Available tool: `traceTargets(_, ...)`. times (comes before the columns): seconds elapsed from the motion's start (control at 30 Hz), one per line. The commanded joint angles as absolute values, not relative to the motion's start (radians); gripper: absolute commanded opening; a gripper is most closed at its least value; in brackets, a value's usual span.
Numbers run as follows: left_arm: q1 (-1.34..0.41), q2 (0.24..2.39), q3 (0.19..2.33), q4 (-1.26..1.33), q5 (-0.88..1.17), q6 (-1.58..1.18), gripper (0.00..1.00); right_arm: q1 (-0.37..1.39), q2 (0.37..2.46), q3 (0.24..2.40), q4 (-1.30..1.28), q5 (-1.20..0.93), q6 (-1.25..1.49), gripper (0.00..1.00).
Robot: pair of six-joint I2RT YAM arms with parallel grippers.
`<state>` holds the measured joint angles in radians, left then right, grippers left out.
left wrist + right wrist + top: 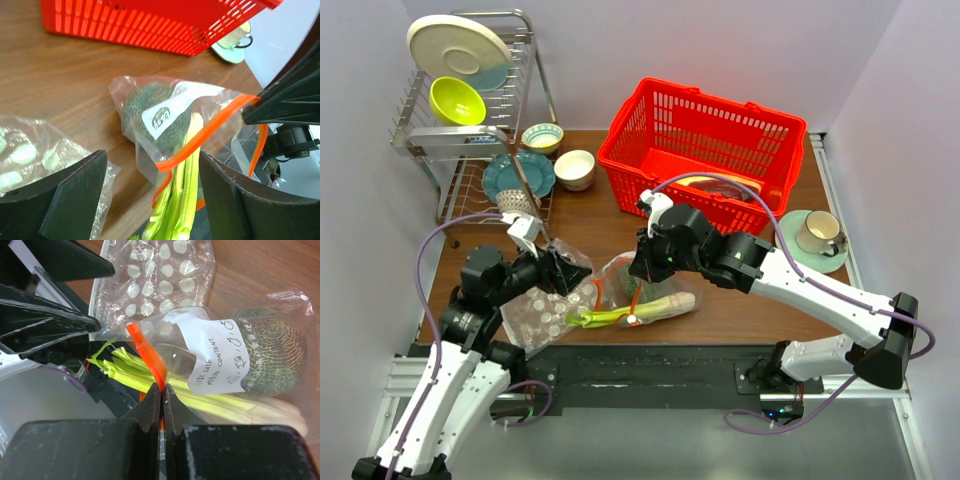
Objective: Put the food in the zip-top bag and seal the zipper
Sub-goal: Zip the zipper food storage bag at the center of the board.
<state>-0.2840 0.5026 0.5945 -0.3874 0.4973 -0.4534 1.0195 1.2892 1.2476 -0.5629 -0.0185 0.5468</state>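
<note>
The zip-top bag (620,282) is lying on the table (740,310) in front of the red basket (705,140), near the middle of the near edge, with its mouth turned toward the left arm. The dark green ball (150,112) is sitting deep inside, while the light-green stalks (180,200) are poking out past the zipper (147,357). A flat shape in the basket may be the red-brown slab (718,186), though it is too small to tell. The right gripper (162,395) is pinching the zipper strip between pressed-together fingers. The left gripper (151,170) is hovering spread at the mouth, gripping nothing. Sealing now risks trapping the stalks in the zipper, and a hard tug could spill the ball.
</note>
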Motion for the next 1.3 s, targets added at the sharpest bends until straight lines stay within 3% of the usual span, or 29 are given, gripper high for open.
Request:
traceTargets(0.0,-0.298,0.523,0.583,-0.336,0.523,-0.492,0.77,1.011,1.252,1.279,-0.506,-0.014,0.566,0.0)
traceTargets(0.13,-0.357,0.554,0.543,-0.266,0.502,-0.54,0.71,1.006,1.243,1.287,-0.514,-0.002,0.566,0.0)
traceTargets(0.37,-0.607,0.636,0.514,-0.166,0.328,-0.606,0.68,0.997,1.227,1.284,-0.525,0.023,0.569,0.0)
traceTargets(0.6,-0.689,0.709,0.555,-0.192,0.187,-0.589,0.61,0.991,1.201,1.276,-0.522,0.029,0.572,0.0)
traceTargets(0.67,-0.696,0.742,0.575,-0.202,0.143,-0.581,0.47,0.989,1.195,1.267,-0.517,0.029,0.575,0.0)
traceTargets(0.7,-0.698,0.755,0.584,-0.21,0.126,-0.575,0.33,0.988,1.19,1.266,-0.517,0.029,0.575,0.0)
traceTargets(0.77,-0.703,0.785,0.616,-0.232,0.091,-0.56,0.17,0.986,1.187,1.261,-0.515,0.028,0.574,0.0)
traceTargets(0.8,-0.703,0.793,0.629,-0.236,0.086,-0.557,0.04,0.988,1.184,1.259,-0.518,0.026,0.574,0.0)
traceTargets(0.83,-0.704,0.802,0.64,-0.247,0.083,-0.554,0.0,0.986,1.181,1.256,-0.522,0.029,0.569,0.0)
traceTargets(1.23,-0.706,0.862,0.859,-0.465,0.159,-0.617,0.0,0.927,1.201,1.301,-0.638,0.061,0.437,0.0)
traceTargets(1.27,-0.706,0.862,0.856,-0.46,0.169,-0.632,0.0,0.922,1.209,1.308,-0.652,0.077,0.425,0.04)
